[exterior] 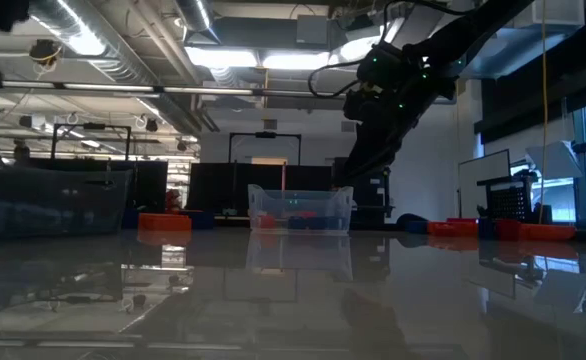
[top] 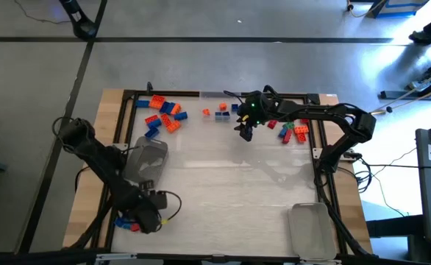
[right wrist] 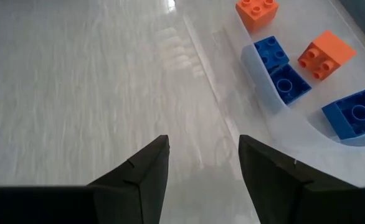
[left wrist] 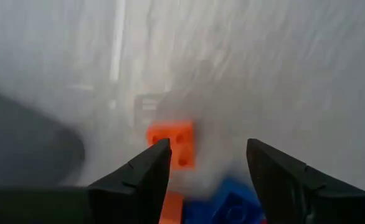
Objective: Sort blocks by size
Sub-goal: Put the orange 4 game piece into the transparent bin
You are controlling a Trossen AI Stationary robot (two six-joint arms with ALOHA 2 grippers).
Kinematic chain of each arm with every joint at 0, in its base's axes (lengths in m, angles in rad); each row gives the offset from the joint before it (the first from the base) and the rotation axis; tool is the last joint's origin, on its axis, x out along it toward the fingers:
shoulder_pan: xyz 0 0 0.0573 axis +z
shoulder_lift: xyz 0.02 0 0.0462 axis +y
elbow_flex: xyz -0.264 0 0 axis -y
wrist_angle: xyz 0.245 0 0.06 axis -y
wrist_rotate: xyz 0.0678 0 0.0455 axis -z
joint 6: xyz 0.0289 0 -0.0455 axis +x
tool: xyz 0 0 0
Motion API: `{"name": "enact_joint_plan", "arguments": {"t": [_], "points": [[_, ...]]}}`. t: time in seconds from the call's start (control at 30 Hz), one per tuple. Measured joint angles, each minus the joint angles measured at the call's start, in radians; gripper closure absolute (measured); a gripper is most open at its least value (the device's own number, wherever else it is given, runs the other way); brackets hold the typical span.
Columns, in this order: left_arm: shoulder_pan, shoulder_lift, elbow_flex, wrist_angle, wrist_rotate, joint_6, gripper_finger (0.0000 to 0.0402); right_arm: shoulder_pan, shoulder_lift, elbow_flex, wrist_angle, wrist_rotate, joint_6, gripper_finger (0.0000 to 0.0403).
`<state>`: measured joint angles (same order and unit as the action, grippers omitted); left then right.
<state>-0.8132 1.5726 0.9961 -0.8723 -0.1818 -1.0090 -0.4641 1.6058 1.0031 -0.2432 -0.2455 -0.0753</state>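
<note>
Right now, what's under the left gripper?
Under the open left gripper: an orange block lying free, another orange block and blue blocks nearer. The fingers cover the rest.

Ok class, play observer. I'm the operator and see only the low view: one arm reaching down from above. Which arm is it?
Observer: The right one. The high view shows the right tool over the table's far side.
Operator: Holding anything?
Observer: No. Its wrist view shows its fingers apart, with bare table between them.
Operator: And the left tool?
Observer: The left tool is open at the near left corner, with an orange block lying just ahead.
</note>
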Motion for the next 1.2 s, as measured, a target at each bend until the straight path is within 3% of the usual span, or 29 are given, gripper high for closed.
{"name": "enact_joint_plan", "arguments": {"t": [0.2, 0.37, 0.6, 0.9, 1.2], "points": [[-0.005, 0.000, -0.088, 0.015, -0.009, -0.101, 0.0205, 0.000, 0.000, 0.000, 0.000, 0.000, 0.000, 0.0210], [-0.005, 0.000, -0.142, 0.155, -0.005, -0.059, 0.0205, 0.000, 0.000, 0.000, 0.002, 0.001, -0.004, 0.0210], [0.004, -0.004, -0.194, 0.142, -0.024, -0.044, 0.0207, 0.000, 0.000, 0.000, 0.003, 0.018, -0.008, 0.0210], [0.036, -0.003, -0.198, 0.179, -0.041, 0.101, 0.0278, 0.020, -0.003, 0.000, -0.023, 0.018, -0.034, 0.0210], [0.057, -0.074, -0.117, 0.113, -0.034, 0.133, 0.0281, 0.092, -0.156, -0.001, -0.086, 0.018, -0.048, 0.0210]]}}
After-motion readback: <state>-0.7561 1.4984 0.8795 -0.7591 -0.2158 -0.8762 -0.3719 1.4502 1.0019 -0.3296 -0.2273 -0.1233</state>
